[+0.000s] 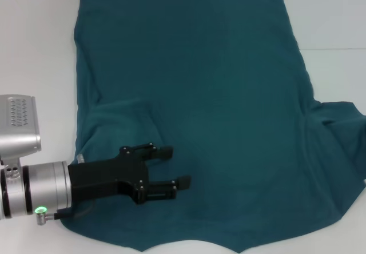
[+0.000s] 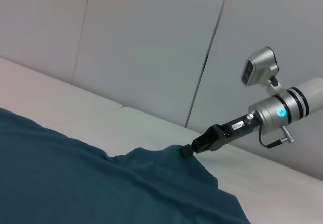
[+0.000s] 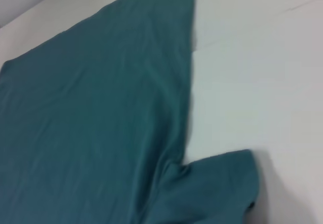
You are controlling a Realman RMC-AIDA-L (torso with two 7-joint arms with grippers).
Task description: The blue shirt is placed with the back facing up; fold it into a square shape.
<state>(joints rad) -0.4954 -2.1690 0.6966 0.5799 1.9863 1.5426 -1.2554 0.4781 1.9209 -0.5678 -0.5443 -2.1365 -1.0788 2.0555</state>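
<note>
I've got the blue shirt (image 1: 194, 111) spread plain side up on the white counter (image 1: 34, 48), covering most of the head view, hem at the far edge, neck end near the robot. The left sleeve looks already flipped inward over the body; the right sleeve (image 1: 337, 122) sticks out flat to the side.

Left pincer (image 1: 172, 166) sits over the near-left part of the shirt, fingers spread apart w/ nothing between them. From the left wrist view the right pincer (image 2: 187, 151) has its tip down at a raised fold of the right sleeve edge; I can't tell if it's clamped on fabric or just touching.

Risks as I judge them:
- If the right grip only catches the top layer, or nothing, the sleeve will slip out mid-fold and land crooked.
- Soft knit drags, so pulling the sleeve across could shift the whole shirt and skew it.
- Left pincer low over the cloth could snag and undo the left fold when I move it.
</note>
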